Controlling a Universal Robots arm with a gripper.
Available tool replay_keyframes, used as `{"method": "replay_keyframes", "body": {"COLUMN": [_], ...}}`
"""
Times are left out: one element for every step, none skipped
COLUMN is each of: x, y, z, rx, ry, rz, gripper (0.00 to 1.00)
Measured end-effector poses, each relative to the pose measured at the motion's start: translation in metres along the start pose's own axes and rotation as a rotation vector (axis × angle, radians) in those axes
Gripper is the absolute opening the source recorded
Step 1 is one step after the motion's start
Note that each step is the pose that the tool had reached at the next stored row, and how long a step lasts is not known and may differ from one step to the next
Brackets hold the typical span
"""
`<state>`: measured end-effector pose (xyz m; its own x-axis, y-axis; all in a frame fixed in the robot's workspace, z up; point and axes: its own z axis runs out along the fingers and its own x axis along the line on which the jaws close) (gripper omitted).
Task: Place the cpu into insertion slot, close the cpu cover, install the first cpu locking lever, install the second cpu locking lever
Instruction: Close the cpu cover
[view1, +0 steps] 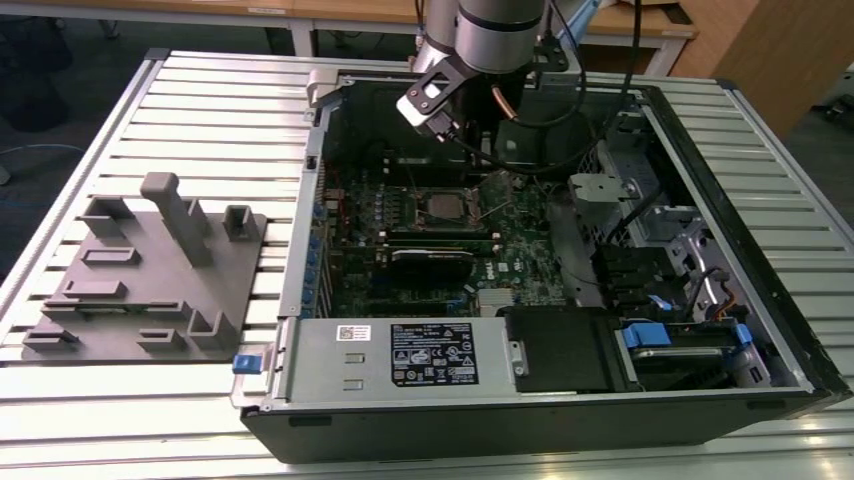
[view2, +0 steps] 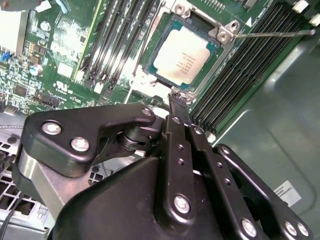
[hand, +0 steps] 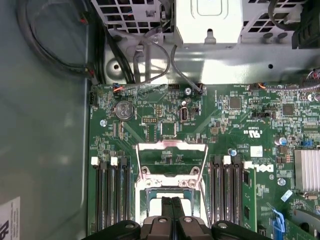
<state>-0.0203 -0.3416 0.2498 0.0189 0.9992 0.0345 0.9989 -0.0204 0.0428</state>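
The cpu (view2: 182, 55), a flat square with a silver-grey top, lies in the insertion slot (view2: 161, 31) on the green motherboard; in the exterior view the cpu (view1: 441, 206) is mid-board inside the open case. In the first wrist view the cpu cover (hand: 172, 146), a thin silvery frame, appears raised on the far side of the slot (hand: 150, 192). A thin locking lever (view2: 272, 34) sticks out sideways from the slot's corner. My gripper (view2: 177, 99) hangs just above the slot's near edge, its black fingers (hand: 169, 207) shut together with nothing between them.
The case's tall walls (view1: 747, 220) ring the board. Black memory slots (view2: 115, 45) flank the socket on both sides. A power supply box (view1: 400, 355) and drive cage (view1: 667, 250) fill the near and right parts. A grey fixture plate (view1: 147, 280) lies on the exterior view's left.
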Motion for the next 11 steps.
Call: {"method": "replay_keyframes", "body": {"x": [0.0,0.0,0.0,0.0,0.0,0.0,0.0001,0.0001,0.0001,0.0001,0.0001], "y": [0.0003,0.0003,0.0003,0.0004,0.0004,0.0005,0.0005,0.0005,0.0005,0.0005,0.0005], "z": [0.0,0.0,0.0,0.0,0.0,0.0,-0.0001,-0.0005,-0.0008,-0.001,-0.0009], "rx": [0.0,0.0,-0.0001,0.0,0.0,0.0,-0.0001,0.0001,0.0,-0.0001,-0.0001], "ry": [0.0,0.0,0.0,0.0,0.0,0.0,0.0,-0.0002,-0.0001,0.0001,0.0002], "rz": [0.0,0.0,0.0,0.0,0.0,0.0,0.0,0.0,0.0,0.0,0.0], "gripper": [0.11,0.11,0.11,0.11,0.11,0.11,0.11,0.11,0.11,0.11,0.11]}}
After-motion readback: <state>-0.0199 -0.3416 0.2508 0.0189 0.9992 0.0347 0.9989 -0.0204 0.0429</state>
